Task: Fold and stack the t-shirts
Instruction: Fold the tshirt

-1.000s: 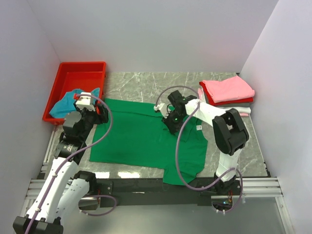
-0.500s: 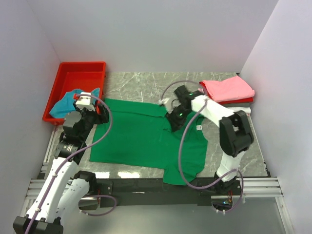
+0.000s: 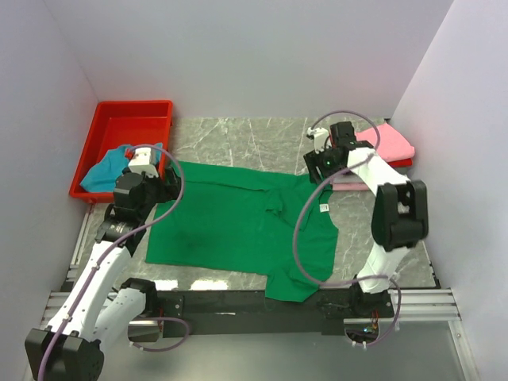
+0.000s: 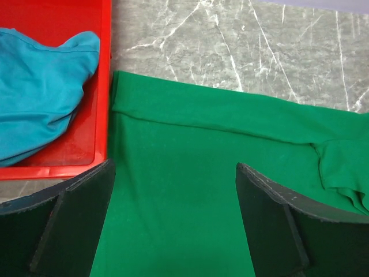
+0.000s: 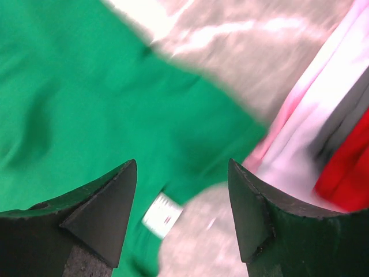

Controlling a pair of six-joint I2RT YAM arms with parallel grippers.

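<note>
Got the left tool gaping wide with nothing in it, parked over the left end of the green t-shirt, just beside the red tray. Same deal with the right tool: spread wide, empty, up near the folded stack at the far right of the table. Looking at a shirt lying flat mid-table, bunched a bit at the collar. Guessing light, floppy, zero stiffness, so probably best pinching hem or shoulder corners, two at once, to avoid sagging.
</note>
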